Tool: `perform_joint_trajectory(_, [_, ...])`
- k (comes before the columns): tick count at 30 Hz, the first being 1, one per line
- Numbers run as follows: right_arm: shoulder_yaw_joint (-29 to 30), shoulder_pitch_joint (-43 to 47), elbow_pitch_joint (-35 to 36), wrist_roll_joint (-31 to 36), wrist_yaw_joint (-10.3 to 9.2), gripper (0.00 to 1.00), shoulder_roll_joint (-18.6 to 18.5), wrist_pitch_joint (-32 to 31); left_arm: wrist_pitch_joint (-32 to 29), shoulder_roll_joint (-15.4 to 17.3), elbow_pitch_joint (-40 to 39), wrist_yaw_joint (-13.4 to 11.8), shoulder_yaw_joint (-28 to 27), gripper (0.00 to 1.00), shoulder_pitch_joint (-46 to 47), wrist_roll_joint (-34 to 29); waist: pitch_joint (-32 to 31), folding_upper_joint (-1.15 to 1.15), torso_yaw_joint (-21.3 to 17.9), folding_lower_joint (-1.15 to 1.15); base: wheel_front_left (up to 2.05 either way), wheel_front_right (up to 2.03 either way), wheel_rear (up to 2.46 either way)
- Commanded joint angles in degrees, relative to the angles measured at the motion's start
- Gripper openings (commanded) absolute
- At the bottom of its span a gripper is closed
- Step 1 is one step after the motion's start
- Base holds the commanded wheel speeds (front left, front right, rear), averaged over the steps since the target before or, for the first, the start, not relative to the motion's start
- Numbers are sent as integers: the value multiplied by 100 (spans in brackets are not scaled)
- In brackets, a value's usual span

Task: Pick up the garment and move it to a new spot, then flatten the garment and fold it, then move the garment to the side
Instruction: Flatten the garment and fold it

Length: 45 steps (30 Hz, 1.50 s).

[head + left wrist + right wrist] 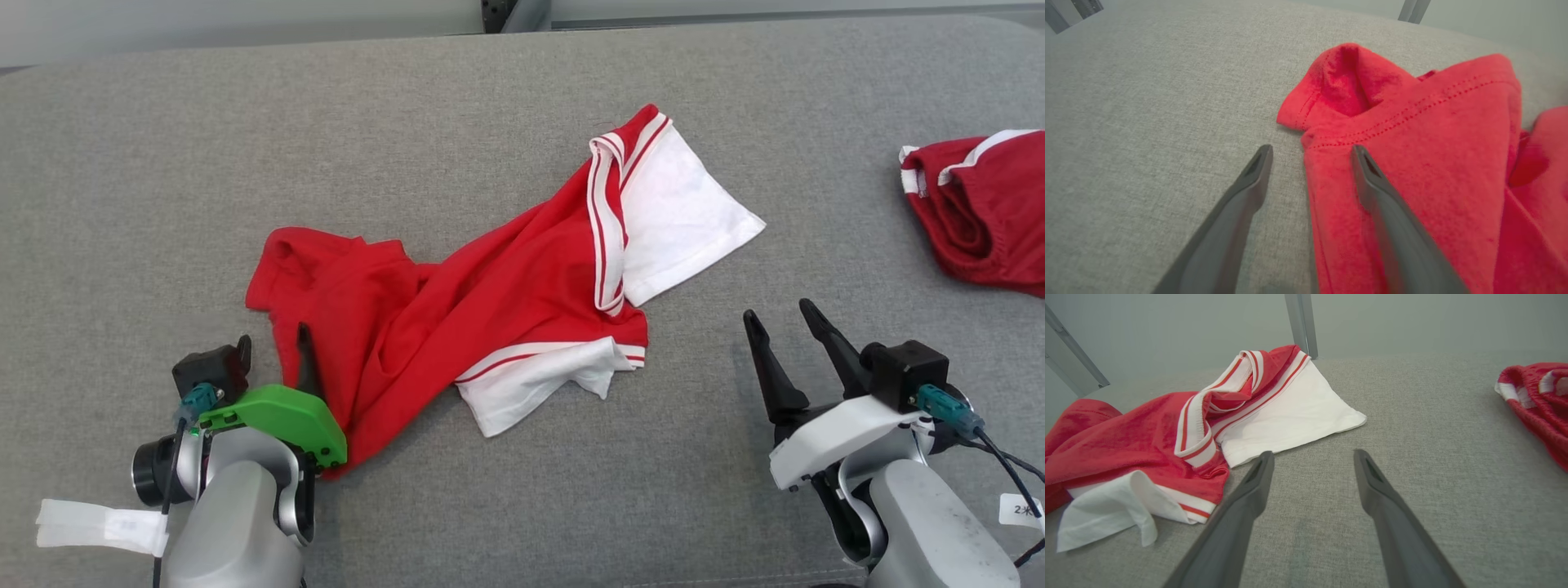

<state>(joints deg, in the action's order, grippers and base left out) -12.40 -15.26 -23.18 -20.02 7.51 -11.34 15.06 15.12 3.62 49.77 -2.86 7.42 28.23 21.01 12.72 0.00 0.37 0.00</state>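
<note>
The garment (490, 302), a red shirt with white sleeves and striped trim, lies crumpled across the middle of the grey padded surface (163, 163). My left gripper (276, 339) is at the shirt's near left end and stands open. In the left wrist view the left gripper (1311, 149) straddles the red hem (1433, 143): one finger lies over the cloth, the other over bare grey fabric, and nothing is pinched. My right gripper (778, 312) is open above bare surface, just right of the shirt. Seen from the right wrist, the right gripper (1313, 453) has the garment (1126, 433) to its left.
A second red garment with white trim (980, 212) is bunched at the right edge of the surface, also seen as a red bundle (1539, 400) in the right wrist view. Metal frame posts (1300, 322) rise behind the far edge. Bare grey surface lies between the two garments.
</note>
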Motion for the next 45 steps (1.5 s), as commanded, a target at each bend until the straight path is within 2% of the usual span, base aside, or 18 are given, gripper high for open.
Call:
perform_joint_trajectory(1, [16, -64, 46, -33, -5, 100, -30, 13, -1, 39, 188, 0, -15, 100, 119, -64, 157, 0, -136, 0, 0, 0, 0])
perform_joint_trajectory(4, [13, -75, 64, -32, -5, 100, -30, 13, -2, 52, 375, 45, -36, 100, 183, -92, 185, 0, -147, 0, 0, 0, 0])
perform_joint_trajectory(5, [4, -108, 67, -18, -5, 100, -31, 13, -9, 39, 555, 92, -17, 50, 208, -125, 205, 0, -148, 0, 0, 0, 0])
perform_joint_trajectory(6, [0, -126, 64, -14, -5, 100, -28, 13, -13, 31, 639, 128, -9, 37, 211, -139, 212, 0, -146, 0, 0, 0, 0])
perform_joint_trajectory(7, [-6, -140, 62, -7, -5, 100, -23, 13, -14, 24, 700, 143, -6, 0, 233, -155, 214, 0, -141, 0, 0, 0, 0])
perform_joint_trajectory(8, [-12, -142, 58, -1, -5, 100, -15, 13, -14, 20, 752, 169, -2, 0, 246, -176, 209, 0, -136, 0, 0, 0, 0])
perform_joint_trajectory(15, [57, -4, 12, -42, -5, 100, 26, 13, -2, 22, 224, 222, -206, 0, 90, -237, 46, 0, 35, 0, 0, 0, 0])
perform_joint_trajectory(18, [143, 81, -18, -65, -5, 100, 53, 13, -2, 7, -521, 160, -534, 0, -177, -271, -85, 0, 205, 0, 0, 0, 0])
perform_joint_trajectory(19, [207, 201, -53, -104, -5, 100, 103, 13, -2, -31, -1637, 153, -924, 0, -666, -468, -235, 0, 503, 0, 0, 0, 0])
perform_joint_trajectory(24, [192, 232, -78, -78, -5, 100, 207, 13, -1, -56, -2576, 30, -1358, 0, -1271, -443, -316, 0, 771, 0, 0, 0, 0])
perform_joint_trajectory(29, [165, 198, -103, -54, -5, 100, 247, 13, -2, -67, -2486, -207, -1365, 0, -1932, 15, -317, 0, 827, 0, 0, 0, 0])
perform_joint_trajectory(30, [153, 199, -107, -63, -5, 100, 235, 13, -1, -72, -2323, -215, -1276, 9, -1991, 123, -312, 0, 816, 0, 0, 0, 0])
perform_joint_trajectory(31, [153, 199, -112, -72, -5, 100, 215, 13, 0, -65, -2201, -225, -1194, 64, -2001, 199, -303, 0, 800, 0, 0, 0, 0])
perform_joint_trajectory(32, [157, 198, -120, -75, -5, 100, 198, 13, -1, -59, -2100, -225, -1128, 100, -2005, 248, -293, 0, 781, 0, 0, 0, 0])
perform_joint_trajectory(35, [161, 176, -116, -84, -5, 100, 171, 13, -1, -57, -2005, -189, -976, 100, -1892, 340, -240, 0, 702, 0, 0, 0, 0])
perform_joint_trajectory(39, [162, 121, -83, -65, -5, 100, 145, 13, -1, -60, -2319, -97, -881, 100, -1458, -60, -141, 0, 568, 0, 0, 0, 0])
perform_joint_trajectory(41, [139, 85, -75, -70, -5, 100, 131, 13, -2, -62, -2331, 26, -780, 100, -1174, -290, -77, 0, 479, 0, 0, 0, 0])
perform_joint_trajectory(45, [41, -22, -62, -75, -5, 100, 163, 13, -1, 47, -1689, 361, -497, 100, -362, -564, 71, 0, 210, 0, 0, 0, 0])
